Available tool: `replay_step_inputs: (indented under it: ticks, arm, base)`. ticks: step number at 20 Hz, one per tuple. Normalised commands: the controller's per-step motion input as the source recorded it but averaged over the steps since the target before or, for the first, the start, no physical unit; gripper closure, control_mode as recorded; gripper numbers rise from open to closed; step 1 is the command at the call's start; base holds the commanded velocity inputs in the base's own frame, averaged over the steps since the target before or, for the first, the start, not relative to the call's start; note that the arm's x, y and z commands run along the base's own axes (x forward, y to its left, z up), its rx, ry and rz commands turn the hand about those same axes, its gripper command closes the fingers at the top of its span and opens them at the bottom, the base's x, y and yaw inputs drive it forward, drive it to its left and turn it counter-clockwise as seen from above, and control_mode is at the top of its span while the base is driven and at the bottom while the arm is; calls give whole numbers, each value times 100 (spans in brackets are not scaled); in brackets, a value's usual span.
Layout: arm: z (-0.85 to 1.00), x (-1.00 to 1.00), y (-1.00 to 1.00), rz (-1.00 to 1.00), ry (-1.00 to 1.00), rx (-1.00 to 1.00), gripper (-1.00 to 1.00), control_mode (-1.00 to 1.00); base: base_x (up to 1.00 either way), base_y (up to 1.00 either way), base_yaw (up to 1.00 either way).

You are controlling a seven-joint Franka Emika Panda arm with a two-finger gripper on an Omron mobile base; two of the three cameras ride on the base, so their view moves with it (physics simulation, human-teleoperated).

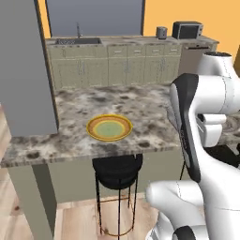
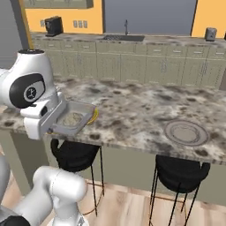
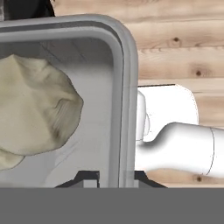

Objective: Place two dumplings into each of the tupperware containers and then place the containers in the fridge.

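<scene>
gripper (image 3: 109, 177): jaws pinched shut on the rim of one tupperware container (image 3: 124, 87), one dark tip on each side of its wall.
dumplings (image 3: 35, 109): pale lumps inside the held box; one large, with a second edge showing below it, so this box looks filled.
held box: in the right base view it hangs off the hand just past the near counter edge, above a black stool (image 2: 73, 154), so it is lifted, not resting.
counter (image 1: 140, 103): a yellow plate (image 1: 109, 127) sits near the front edge and a grey plate (image 2: 185, 132) lies well to its right.
fridge (image 1: 23, 70): tall grey face at the counter's left end.
left to do: by my judgement, carry this box into the fridge; the other box's state i cannot tell.
</scene>
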Motion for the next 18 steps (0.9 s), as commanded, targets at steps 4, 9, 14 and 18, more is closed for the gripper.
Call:
replay_step_inputs:
  ticks: [4, 9, 14, 18]
  arm:
    - [0, 0, 0, 0, 0, 0, 100, 100]
    - [0, 0, 0, 0, 0, 0, 100, 100]
    - [0, 0, 0, 0, 0, 0, 100, 100]
    - [0, 0, 0, 0, 0, 0, 100, 100]
  base:
    - [-60, 100, 70]
    - [-56, 81, 87]
    - [-48, 92, 77]
    - [20, 100, 27]
